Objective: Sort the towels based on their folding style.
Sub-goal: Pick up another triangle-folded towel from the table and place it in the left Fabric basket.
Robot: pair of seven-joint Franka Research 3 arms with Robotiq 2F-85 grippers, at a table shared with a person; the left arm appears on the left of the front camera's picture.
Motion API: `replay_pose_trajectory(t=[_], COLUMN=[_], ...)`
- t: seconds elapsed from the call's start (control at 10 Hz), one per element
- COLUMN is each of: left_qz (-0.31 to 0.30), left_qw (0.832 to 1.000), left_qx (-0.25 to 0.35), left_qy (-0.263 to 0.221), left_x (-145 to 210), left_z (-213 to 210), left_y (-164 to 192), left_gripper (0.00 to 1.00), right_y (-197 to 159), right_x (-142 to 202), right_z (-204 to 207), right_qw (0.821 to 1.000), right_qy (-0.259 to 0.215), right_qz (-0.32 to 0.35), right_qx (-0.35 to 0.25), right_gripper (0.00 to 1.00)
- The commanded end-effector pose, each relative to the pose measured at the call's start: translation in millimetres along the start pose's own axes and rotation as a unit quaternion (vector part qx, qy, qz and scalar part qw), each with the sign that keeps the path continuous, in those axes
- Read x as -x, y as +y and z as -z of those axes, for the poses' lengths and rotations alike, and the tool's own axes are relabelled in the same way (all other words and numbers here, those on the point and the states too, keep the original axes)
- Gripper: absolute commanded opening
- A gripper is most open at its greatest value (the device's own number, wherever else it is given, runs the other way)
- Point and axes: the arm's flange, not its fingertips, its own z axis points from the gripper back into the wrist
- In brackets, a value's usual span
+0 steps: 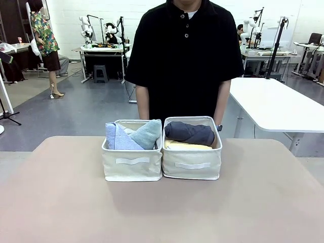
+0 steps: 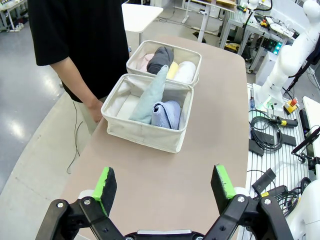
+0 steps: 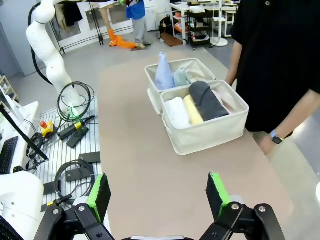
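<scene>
A person in black [image 1: 185,55] stands behind the counter [image 1: 162,212], where two cream baskets [image 1: 132,164] sit side by side: cone-folded towels [image 1: 132,135] in one, rolled towels [image 1: 190,134] in the other. Left end effector [image 2: 165,186] and right end effector [image 3: 159,194] hover open, empty.

Two cream fabric baskets [image 1: 133,167] [image 1: 192,164] sit touching side by side at the twelve o'clock end of a tan desk [image 1: 162,212], a person in a black shirt [image 1: 185,55] standing just behind them.
</scene>
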Motion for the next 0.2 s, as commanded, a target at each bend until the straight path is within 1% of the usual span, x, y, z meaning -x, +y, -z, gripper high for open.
replay_pose_trajectory(t=[0.0,0.1], left_qz=[0.001,0.001], left_qw=[1.000,1.000], left_qx=[-0.003,-0.003], left_qy=[-0.001,-0.001], left_x=[-1.3,-1.3], left_z=[-0.7,-0.7], left_y=[-1.3,-1.3], left_gripper=[0.98,0.98], right_y=[-1.8,-1.8], right_x=[0.0,0.0], right_z=[-0.5,-0.5], right_qw=[1.000,1.000], right_qy=[-0.003,-0.003], right_qz=[-0.009,-0.009], right_qx=[-0.005,-0.005], right_gripper=[1.00,1.00])
